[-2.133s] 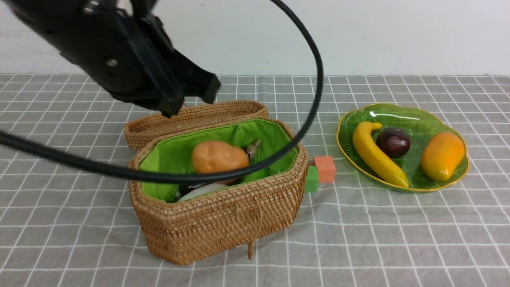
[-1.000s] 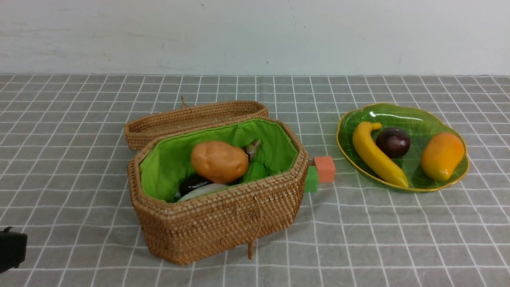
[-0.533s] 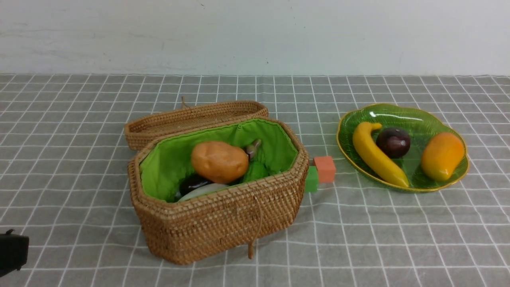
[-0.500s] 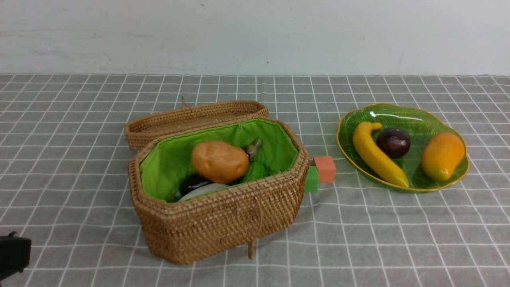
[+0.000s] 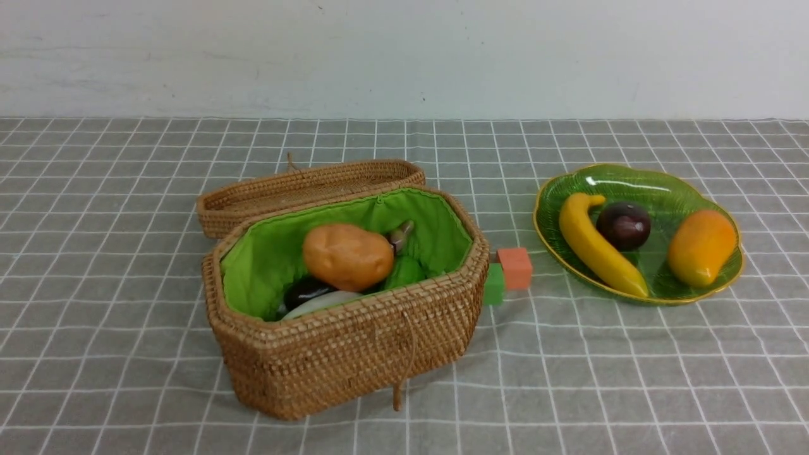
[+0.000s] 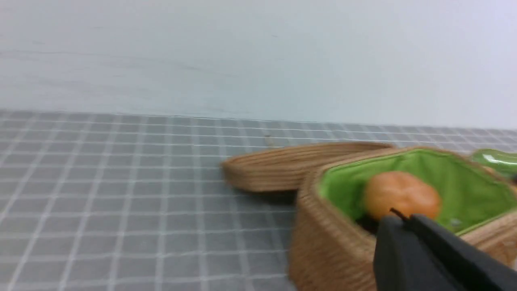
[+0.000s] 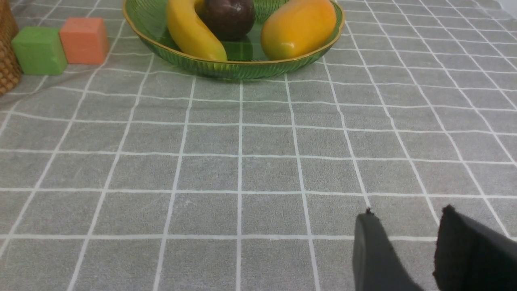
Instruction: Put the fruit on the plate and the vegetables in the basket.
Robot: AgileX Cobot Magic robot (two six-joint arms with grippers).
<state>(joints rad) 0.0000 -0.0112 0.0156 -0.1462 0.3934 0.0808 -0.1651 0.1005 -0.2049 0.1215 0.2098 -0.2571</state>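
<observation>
The wicker basket (image 5: 354, 354) stands open with its lid (image 5: 303, 189) lying behind it. Inside lie the potato (image 5: 347, 256), part of the dark eggplant (image 5: 303, 292), the green cucumber (image 5: 404, 273) and the white radish (image 5: 319, 303). The green plate (image 5: 670, 189) holds the banana (image 5: 594, 246), the maroon fruit (image 5: 624, 225) and the mango (image 5: 700, 246). Neither arm shows in the front view. My left gripper (image 6: 400, 218) is shut and empty, beside the basket (image 6: 323, 250), with the potato (image 6: 402, 194) beyond it. My right gripper (image 7: 406, 214) is open and empty above the cloth, well short of the plate (image 7: 169, 56).
A green cube (image 5: 494, 283) and an orange cube (image 5: 515, 268) sit between basket and plate; they also show in the right wrist view, green (image 7: 39, 50) and orange (image 7: 84, 40). A grey checked cloth (image 5: 632, 379) covers the table. A white wall stands behind.
My left arm has drawn back from above the basket, down to the lower left and out of the front view. The fruit and vegetables have not moved.
</observation>
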